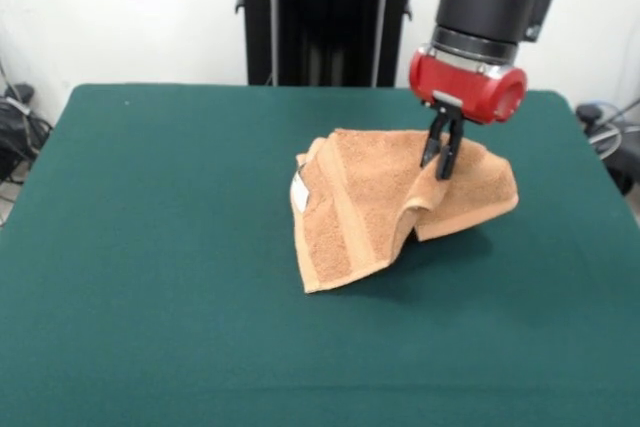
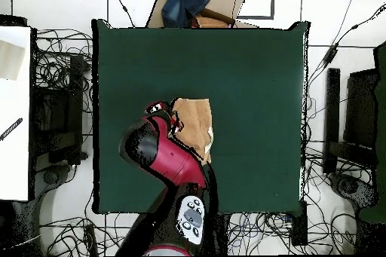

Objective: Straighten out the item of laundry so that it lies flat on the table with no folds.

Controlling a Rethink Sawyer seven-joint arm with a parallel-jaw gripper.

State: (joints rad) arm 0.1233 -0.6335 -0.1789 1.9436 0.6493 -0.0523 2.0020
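Terry-cloth item: one small orange-tan towel (image 1: 375, 202), rumpled, right of the tabletop's middle in the front view.
Tabletop: one large rectangular dark green felt-like surface (image 1: 150, 247), far wider than the towel.
Towel shape: not flat; right part raised into a peak under the pincer, a fold dropping from that peak, left part lying lower with a corner pointing toward the camera.
Border band: one smoother woven strip running down the towel's left side.
Label: one small white tag (image 1: 299, 192) at the towel's left edge in the front view, seen in the overhead view too.
Arm: one, red and black, coming down over the towel's upper right part.
Pincer: one, black (image 1: 442, 155), two slim fingers close together, pinching the raised towel cloth at its peak.
Front view only: pincer tips, the lifted peak, the fold, the border band.
Overhead view only: towel (image 2: 194, 124) as a tan patch near the tabletop's (image 2: 249, 65) middle, partly covered by the arm's red body; pincer tips hidden there; a brown cardboard box with dark blue cloth (image 2: 192, 4) past the tabletop's top edge; black cables on the floor all round.
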